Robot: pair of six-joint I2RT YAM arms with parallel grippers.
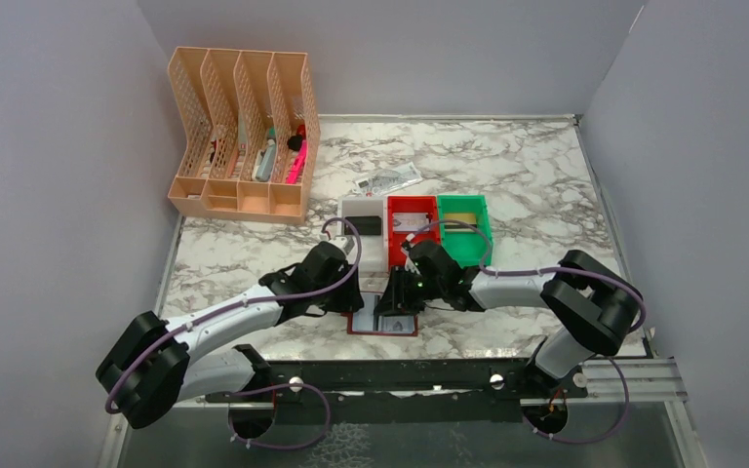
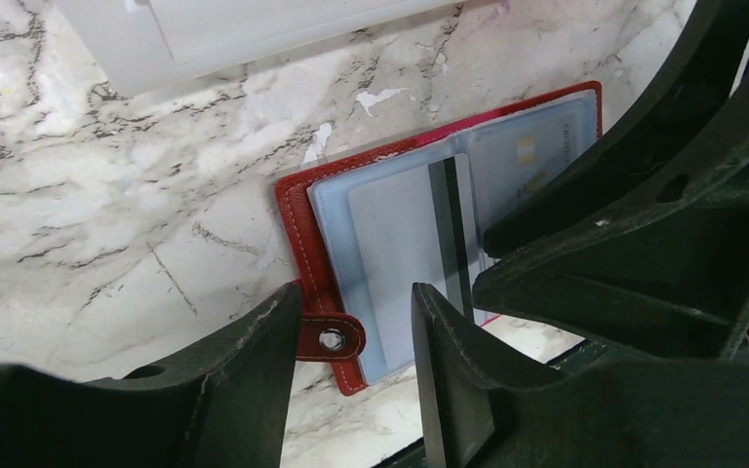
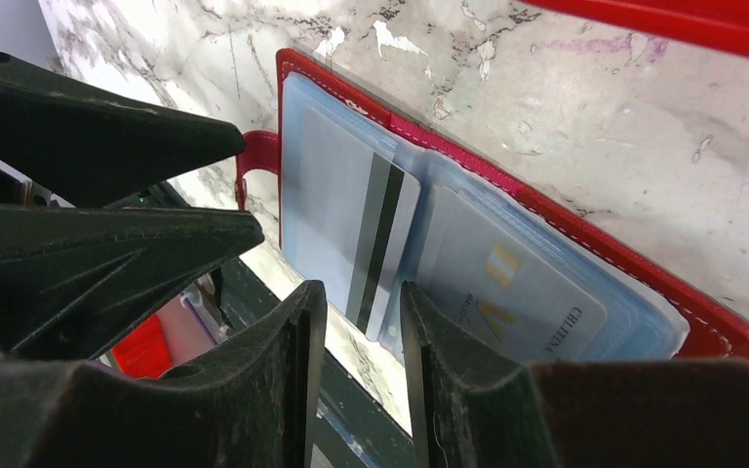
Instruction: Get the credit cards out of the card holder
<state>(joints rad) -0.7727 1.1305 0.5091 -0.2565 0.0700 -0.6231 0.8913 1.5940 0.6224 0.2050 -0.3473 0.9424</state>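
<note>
The maroon card holder (image 1: 382,324) lies open near the table's front edge, its bluish sleeves facing up (image 2: 297,229) (image 3: 556,210). A pale card with a black stripe (image 2: 400,244) (image 3: 366,229) sits in one sleeve. A pale card with a gold mark (image 2: 536,156) (image 3: 517,292) sits in the other. My left gripper (image 2: 356,336) (image 1: 351,304) is open and hovers over the holder's snap tab (image 2: 332,339). My right gripper (image 3: 363,327) (image 1: 397,300) is open a narrow way, just above the striped card's near edge. The two grippers are close together.
White (image 1: 349,216), red (image 1: 393,234) and green (image 1: 485,229) bins stand just behind the holder, each with something flat inside. A peach file rack (image 1: 244,136) is at the back left. A white printed tag (image 1: 387,178) lies behind the bins. A black rail (image 1: 449,375) runs along the front edge.
</note>
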